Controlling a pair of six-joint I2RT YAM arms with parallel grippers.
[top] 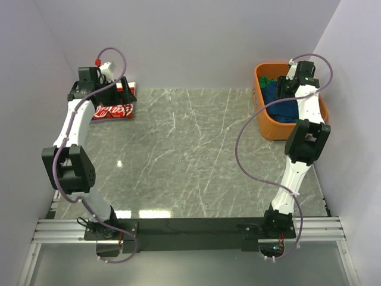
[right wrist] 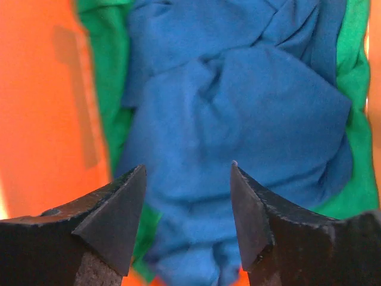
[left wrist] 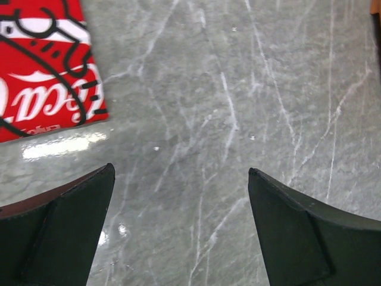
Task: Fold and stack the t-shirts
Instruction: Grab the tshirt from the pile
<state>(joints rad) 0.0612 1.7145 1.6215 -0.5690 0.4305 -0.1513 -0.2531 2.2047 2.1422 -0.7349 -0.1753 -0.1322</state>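
While neither arm holds any cloth, the scene reads as the start of the second shirt. On the left, the left fingers (left wrist: pixel 65 232) hang spread wide and empty over the grey marbled surface (left wrist: pixel 238 89). Beyond their tips and to the left lies the red t-shirt (left wrist: pixel 41 71), a flat rectangle with white script lettering. It appears already folded, and the fingers are clear of it.

On the right, the right fingers (right wrist: pixel 113 220) point down into the orange tub (right wrist: pixel 41 119), parted about halfway and gripping nothing. Directly beyond their tips sits the blue t-shirt (right wrist: pixel 238 101), bunched and twisted. It lies on top of the green t-shirt (right wrist: pixel 104 77), which shows to the left and right of the fingers. Whether the tips touch the blue cloth cannot be told.

Judging from this, one shirt is done and two are yet to do, and the step in hand is fetching the blue one. The next move likely calls for the right fingers to drop onto a raised ridge of blue cloth and close on that layer alone, leaving the green shirt in the tub. They would then lift it clear of the tub wall and carry it to the open surface for spreading and folding.
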